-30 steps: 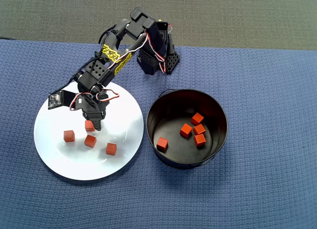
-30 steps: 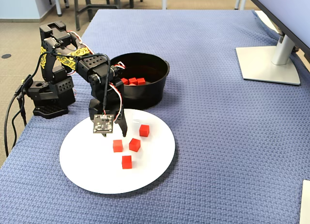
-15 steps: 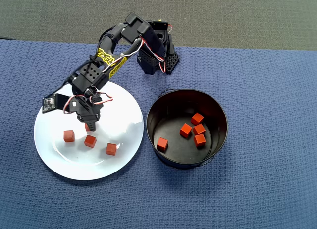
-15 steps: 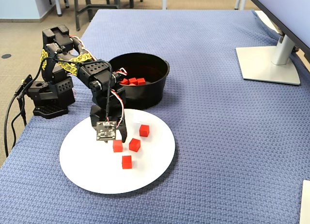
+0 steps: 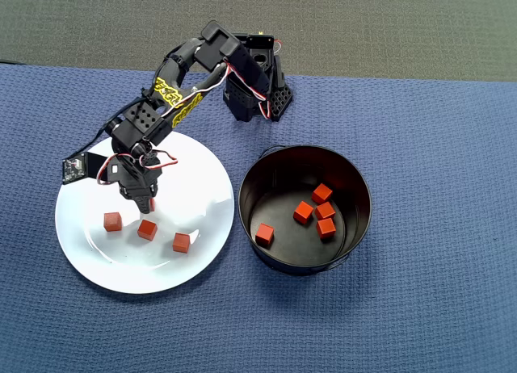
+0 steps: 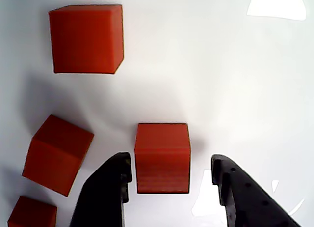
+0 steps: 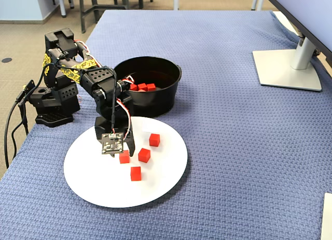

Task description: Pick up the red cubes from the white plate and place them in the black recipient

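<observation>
On the white plate [image 6: 230, 65], one of the red cubes [image 6: 162, 157] is straddled by the open jaws, nearer the left one. Uneven closing could shove it sideways toward a neighbouring cube [image 6: 57, 154].

Nine red cubes [image 5: 181, 242] in all: four on the one white plate [image 5: 202, 183], one of them between the pincer's fingers, and five inside the one black recipient [image 5: 355, 179]
</observation>
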You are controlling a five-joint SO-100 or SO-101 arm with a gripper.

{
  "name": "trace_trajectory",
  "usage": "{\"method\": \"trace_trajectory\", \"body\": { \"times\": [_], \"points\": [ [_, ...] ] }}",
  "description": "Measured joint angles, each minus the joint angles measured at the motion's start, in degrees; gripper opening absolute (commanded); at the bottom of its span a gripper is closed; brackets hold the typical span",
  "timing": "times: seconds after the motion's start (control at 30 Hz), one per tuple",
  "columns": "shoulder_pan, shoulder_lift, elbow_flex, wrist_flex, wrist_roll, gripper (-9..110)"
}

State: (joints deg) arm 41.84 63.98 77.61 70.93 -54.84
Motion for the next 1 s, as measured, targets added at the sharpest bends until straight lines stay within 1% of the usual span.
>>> {"method": "trace_trajectory", "body": {
  "times": [0.13,0.37,0.47,0.63,0.73,0.87,1.0],
  "points": [
    [0.1,0.0,-0.2,0.0,0.0,0],
    [0.4,0.0,-0.2,-1.2,0.1,0],
    [0.4,1.8,1.3,-2.1,1.9,0],
    [0.1,13.9,3.6,-2.3,10.8,0],
    [-2.9,22.8,3.6,0.9,16.6,0],
    [-10.8,32.8,2.4,5.6,25.7,0],
    [-22.4,41.4,3.0,7.9,34.1,0]
  ]
}}
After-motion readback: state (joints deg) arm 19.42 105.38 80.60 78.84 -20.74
